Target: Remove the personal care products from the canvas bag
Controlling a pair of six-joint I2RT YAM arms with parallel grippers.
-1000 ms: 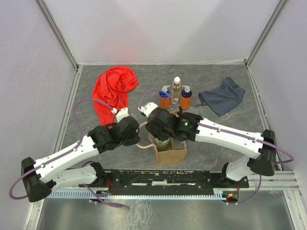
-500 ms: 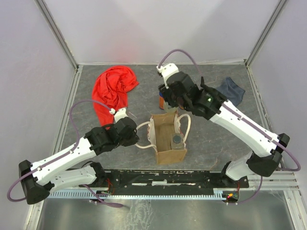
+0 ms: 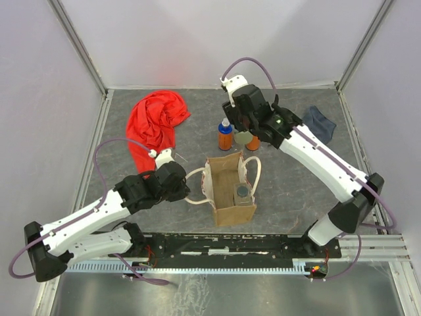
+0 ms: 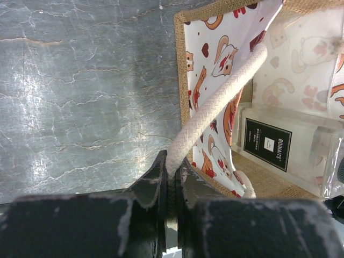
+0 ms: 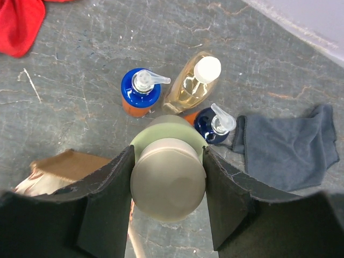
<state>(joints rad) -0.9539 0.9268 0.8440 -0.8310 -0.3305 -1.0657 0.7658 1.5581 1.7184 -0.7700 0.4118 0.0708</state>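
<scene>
The canvas bag (image 3: 231,209) stands open at the near middle of the table. My left gripper (image 3: 187,179) (image 4: 172,165) is shut on its left cream handle (image 4: 215,107). A clear squarish dark-capped bottle (image 3: 243,195) (image 4: 285,148) lies inside the bag. My right gripper (image 3: 245,139) (image 5: 167,157) is shut on the round grey-lidded container (image 5: 167,180), held above the table behind the bag. Below it stand an orange blue-topped bottle (image 3: 225,135) (image 5: 140,95), a slim amber bottle (image 5: 191,83) and a second orange bottle (image 3: 254,142) (image 5: 213,122).
A red cloth (image 3: 156,122) lies at the back left. At the back right a dark blue-grey cloth (image 3: 317,123) (image 5: 290,148) lies partly under my right arm. Grey walls enclose the table on three sides.
My right gripper has come up out of the bag with the round container and carried it back over the standing bottles. My left gripper has kept hold of the handle.
</scene>
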